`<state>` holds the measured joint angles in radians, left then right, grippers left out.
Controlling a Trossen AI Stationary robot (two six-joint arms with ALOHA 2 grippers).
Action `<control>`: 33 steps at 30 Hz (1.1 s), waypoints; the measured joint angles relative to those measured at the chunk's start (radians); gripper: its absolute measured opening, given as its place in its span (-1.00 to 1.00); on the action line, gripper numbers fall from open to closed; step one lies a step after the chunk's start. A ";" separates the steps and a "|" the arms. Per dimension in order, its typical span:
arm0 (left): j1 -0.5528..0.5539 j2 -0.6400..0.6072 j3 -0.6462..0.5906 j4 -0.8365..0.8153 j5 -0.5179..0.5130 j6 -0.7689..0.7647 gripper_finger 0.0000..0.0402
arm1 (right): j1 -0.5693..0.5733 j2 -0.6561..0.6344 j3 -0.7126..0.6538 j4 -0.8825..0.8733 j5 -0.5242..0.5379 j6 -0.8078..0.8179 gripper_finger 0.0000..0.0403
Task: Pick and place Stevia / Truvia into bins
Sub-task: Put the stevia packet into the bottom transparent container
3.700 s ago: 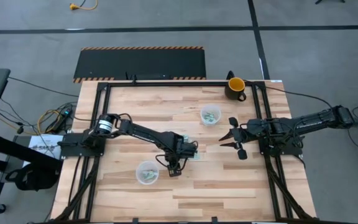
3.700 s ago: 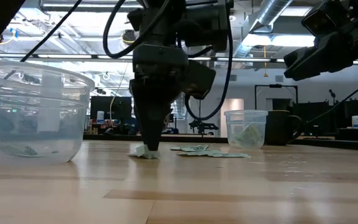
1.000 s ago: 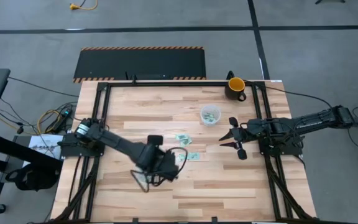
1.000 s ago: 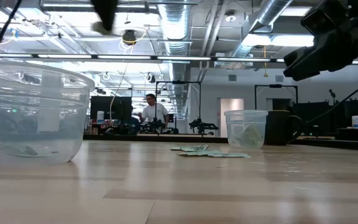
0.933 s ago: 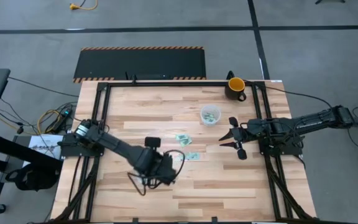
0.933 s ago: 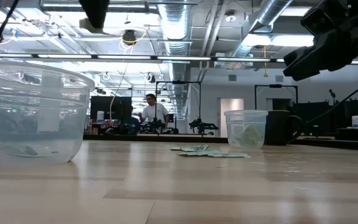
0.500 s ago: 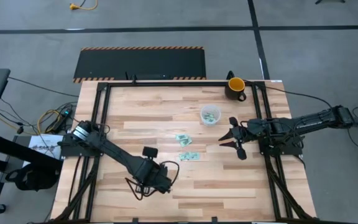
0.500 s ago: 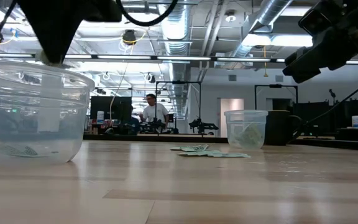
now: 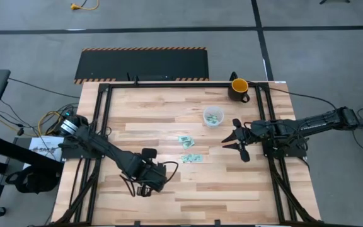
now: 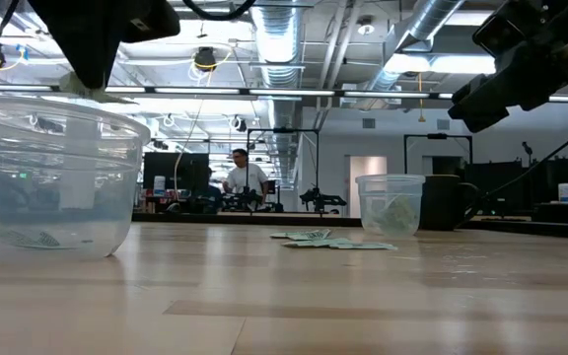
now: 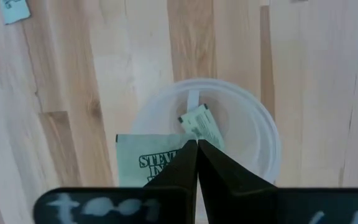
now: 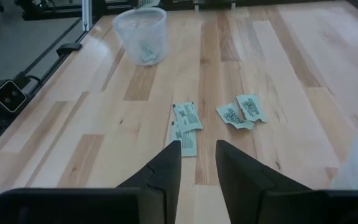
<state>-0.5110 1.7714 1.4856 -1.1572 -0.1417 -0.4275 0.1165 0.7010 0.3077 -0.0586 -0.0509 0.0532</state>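
From above, you see the left gripper (image 9: 149,187) over the near cup, which it hides; loose sachets (image 9: 188,149) lie near the table centre, and the far cup (image 9: 213,116) is at about 1 o'clock from them. The right gripper (image 9: 237,142) waits at 3 o'clock. In the low view, the near cup (image 10: 42,177) stands under the left arm. In the left wrist view, the fingers are pressed together on a sachet (image 11: 143,165) directly above that cup. In the right wrist view, the fingers (image 12: 163,168) are apart and hold nothing. I judge you are at the release step: next, open the fingers so the sachet drops inside.
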 joint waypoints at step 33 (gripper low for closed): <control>-0.012 0.000 -0.002 -0.032 -0.078 -0.093 -0.29 | 0.000 0.000 0.000 0.019 0.000 0.000 -0.54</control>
<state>-0.5228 1.7718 1.4841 -1.1897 -0.2197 -0.5207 0.1165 0.7010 0.3077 -0.0393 -0.0509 0.0536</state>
